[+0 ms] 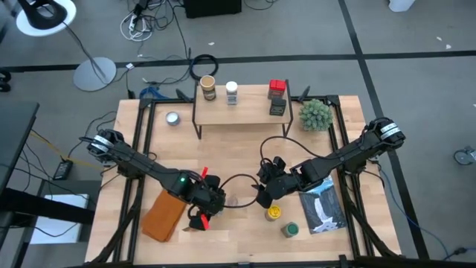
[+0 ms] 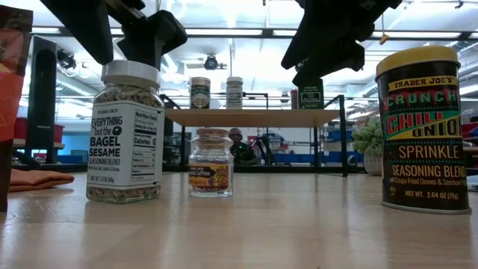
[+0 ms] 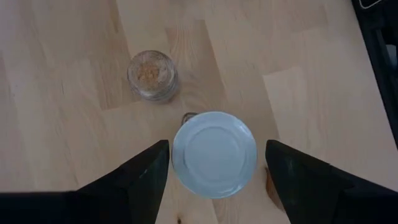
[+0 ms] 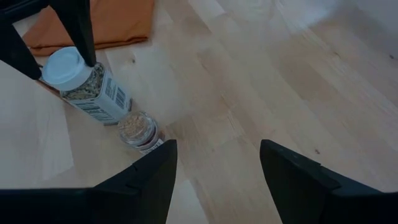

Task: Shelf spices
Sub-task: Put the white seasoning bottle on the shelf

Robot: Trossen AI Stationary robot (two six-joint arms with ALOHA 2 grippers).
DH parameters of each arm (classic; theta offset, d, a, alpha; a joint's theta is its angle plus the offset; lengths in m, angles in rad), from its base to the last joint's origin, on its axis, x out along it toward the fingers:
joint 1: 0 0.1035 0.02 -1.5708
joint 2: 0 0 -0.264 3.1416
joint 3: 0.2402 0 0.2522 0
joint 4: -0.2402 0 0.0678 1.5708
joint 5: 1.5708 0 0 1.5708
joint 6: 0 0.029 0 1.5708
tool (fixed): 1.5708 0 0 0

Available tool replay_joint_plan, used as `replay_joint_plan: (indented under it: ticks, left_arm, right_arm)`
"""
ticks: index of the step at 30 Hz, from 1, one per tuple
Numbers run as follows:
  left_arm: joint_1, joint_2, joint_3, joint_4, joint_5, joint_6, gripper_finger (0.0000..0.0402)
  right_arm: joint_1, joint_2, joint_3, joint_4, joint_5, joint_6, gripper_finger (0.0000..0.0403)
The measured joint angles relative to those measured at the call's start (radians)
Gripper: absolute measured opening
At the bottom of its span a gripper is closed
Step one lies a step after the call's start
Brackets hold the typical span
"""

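Observation:
A seasoning jar with a white lid (image 3: 214, 154) stands upright on the table, at the left in the low view (image 2: 125, 134). My left gripper (image 3: 217, 146) hangs open over it, one finger on either side of the lid, with a gap at each. A small clear jar (image 3: 152, 76) stands just beyond. My right gripper (image 4: 217, 146) is open above bare table at mid-right (image 1: 266, 195). The shelf (image 1: 242, 110) at the far centre carries several spices on its wooden top, among them a tan-topped jar (image 1: 207, 88) and a red tin (image 1: 277, 88).
A yellow-topped tin (image 1: 274, 214) and a green-topped one (image 1: 290, 229) stand near the front right, beside a booklet (image 1: 323, 208). An orange cloth (image 1: 163, 216) lies front left. A silver tin (image 1: 173, 118) and a spiky plant ball (image 1: 315, 113) flank the shelf.

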State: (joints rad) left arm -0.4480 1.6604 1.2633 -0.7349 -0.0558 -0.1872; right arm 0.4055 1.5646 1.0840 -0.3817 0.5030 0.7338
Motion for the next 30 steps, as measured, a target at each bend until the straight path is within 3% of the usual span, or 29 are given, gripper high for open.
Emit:
replay_joint_plan:
  ticks: [7,21,30]
  left_arm:
    - [0.001,0.000,0.000,0.006,0.009,0.074,0.0272]
    - [0.000,0.078,0.001,0.009,0.012,0.080,0.0270]
    - [0.003,0.082,0.001,0.030,0.002,0.106,0.0219]
  right_arm:
    - [0.000,0.000,0.000,0.000,0.000,0.000,0.0229]
    - [0.000,0.000,0.000,0.011,0.000,0.025,0.0229]
    - [0.000,0.000,0.000,0.010,0.000,0.017,0.0229]
